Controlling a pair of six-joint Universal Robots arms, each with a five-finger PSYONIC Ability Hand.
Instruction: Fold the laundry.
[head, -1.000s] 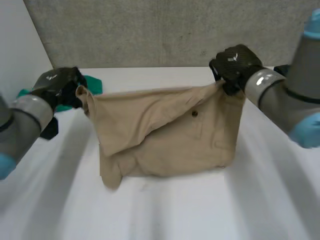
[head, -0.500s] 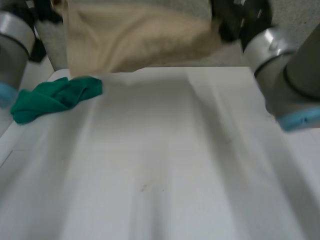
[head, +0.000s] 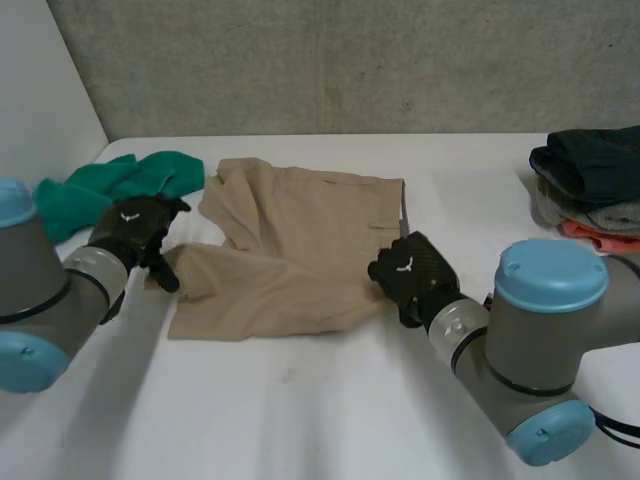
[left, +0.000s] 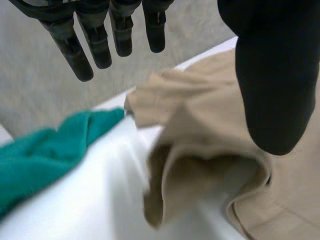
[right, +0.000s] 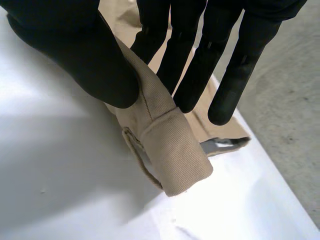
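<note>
A tan garment (head: 290, 240) lies loosely spread on the white table (head: 330, 420), its left part rumpled into a fold. My left hand (head: 135, 230) is at its left edge with straight fingers (left: 90, 45) and thumb held apart above the tan cloth (left: 210, 130), gripping nothing. At the garment's front right corner, my right hand (head: 410, 275) pinches a rolled fold of the tan cloth (right: 170, 150) between thumb (right: 75, 50) and fingers.
A crumpled green cloth (head: 120, 185) lies at the back left, just past my left hand, and shows as the green cloth (left: 40, 155) beyond the tan edge. A stack of folded clothes (head: 590, 190) sits at the right edge. A grey wall runs behind the table.
The garment was held up in the air by both hands; now it lies on the table. The left hand has let go and opened. The right hand keeps its grip.
</note>
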